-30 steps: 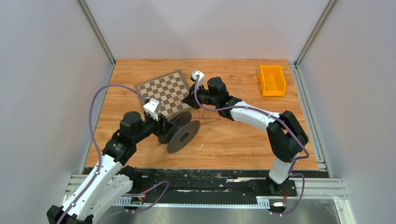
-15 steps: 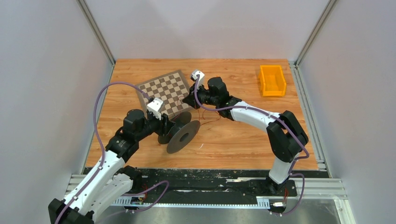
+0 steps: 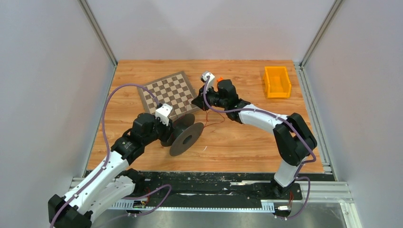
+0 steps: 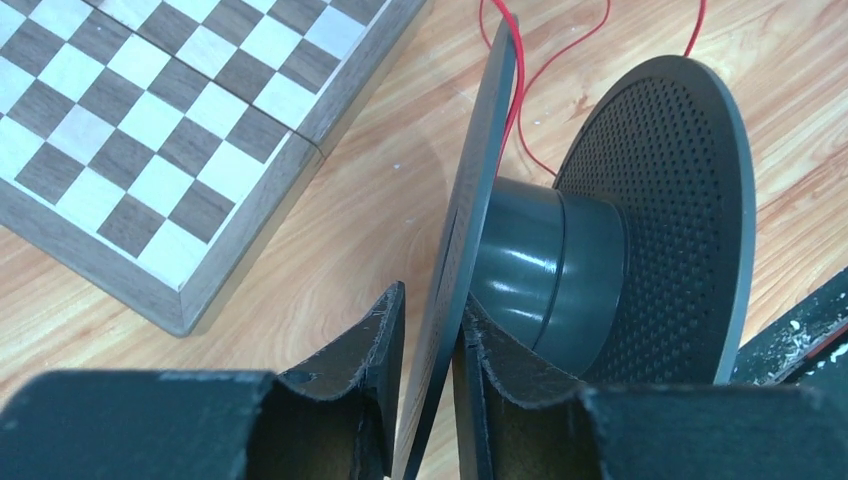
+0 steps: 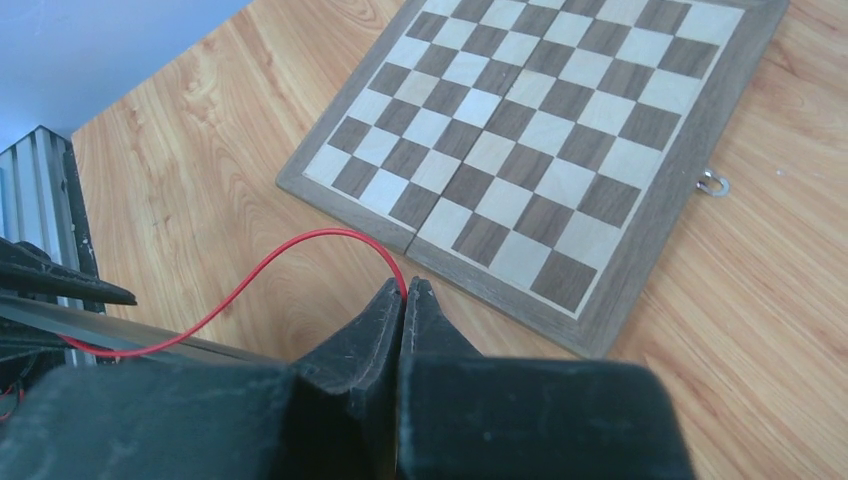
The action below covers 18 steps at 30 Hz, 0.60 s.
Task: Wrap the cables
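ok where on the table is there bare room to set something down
Free: the near strip between the spool and the right arm's base; the far right between the right arm and the orange bin; the far edge behind the chessboard. Crowded: the middle, where the left gripper straddles the spool's flange and the right gripper pinches the red wire.

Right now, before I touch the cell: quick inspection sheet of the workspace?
Surface: wooden table, no damage seen.
Job's things: red wire loose, running from right tool toward spool; visible hub bare.
Clutter: chessboard beside spool; orange bin at far right.
Grippers: left tool straddles the spool's flange, grip not confirmed; right tool shut on red wire.
Cables: lilac arm cables arch off both arms; no snag seen.
Surroundings: grey panel walls, aluminium rails; nothing else seen.
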Each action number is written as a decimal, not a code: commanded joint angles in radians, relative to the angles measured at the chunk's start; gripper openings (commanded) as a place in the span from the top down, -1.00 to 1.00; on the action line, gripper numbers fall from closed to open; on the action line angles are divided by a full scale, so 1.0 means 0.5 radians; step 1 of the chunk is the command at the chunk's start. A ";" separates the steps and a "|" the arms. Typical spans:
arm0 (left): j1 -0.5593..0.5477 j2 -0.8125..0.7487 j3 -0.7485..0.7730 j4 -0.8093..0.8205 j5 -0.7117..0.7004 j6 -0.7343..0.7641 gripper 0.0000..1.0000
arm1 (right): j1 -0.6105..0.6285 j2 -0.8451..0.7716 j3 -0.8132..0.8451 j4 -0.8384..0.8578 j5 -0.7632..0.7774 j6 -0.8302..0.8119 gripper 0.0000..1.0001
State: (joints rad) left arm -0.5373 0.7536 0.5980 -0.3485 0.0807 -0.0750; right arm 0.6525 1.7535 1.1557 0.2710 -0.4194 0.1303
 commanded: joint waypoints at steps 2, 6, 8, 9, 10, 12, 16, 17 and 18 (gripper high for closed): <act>-0.026 -0.021 0.092 -0.054 -0.145 0.029 0.42 | -0.054 -0.128 -0.085 0.159 -0.013 0.062 1.00; -0.026 -0.013 0.092 -0.058 -0.155 0.025 0.56 | -0.067 -0.142 -0.114 0.174 -0.028 0.062 1.00; -0.027 -0.020 0.090 -0.051 -0.154 0.022 0.66 | -0.071 -0.139 -0.123 0.180 -0.035 0.059 1.00; -0.027 -0.023 0.091 -0.047 -0.155 0.022 0.70 | -0.072 -0.138 -0.126 0.182 -0.039 0.059 1.00; -0.028 -0.026 0.091 -0.040 -0.155 0.021 0.77 | -0.074 -0.137 -0.131 0.183 -0.041 0.059 1.00; -0.027 -0.025 0.090 -0.033 -0.155 0.020 0.87 | -0.079 -0.131 -0.139 0.186 -0.045 0.056 1.00; -0.029 -0.015 0.099 -0.026 -0.151 0.010 0.96 | -0.081 -0.121 -0.160 0.203 -0.064 0.059 1.00; -0.028 -0.014 0.102 -0.025 -0.147 0.008 0.95 | -0.081 -0.120 -0.163 0.206 -0.068 0.059 1.00; -0.027 -0.013 0.109 -0.023 -0.138 0.009 0.91 | -0.081 -0.113 -0.164 0.206 -0.072 0.059 1.00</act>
State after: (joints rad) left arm -0.5503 0.7536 0.5995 -0.3843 0.0170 -0.0727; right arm 0.6182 1.7313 1.0866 0.3199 -0.4339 0.1490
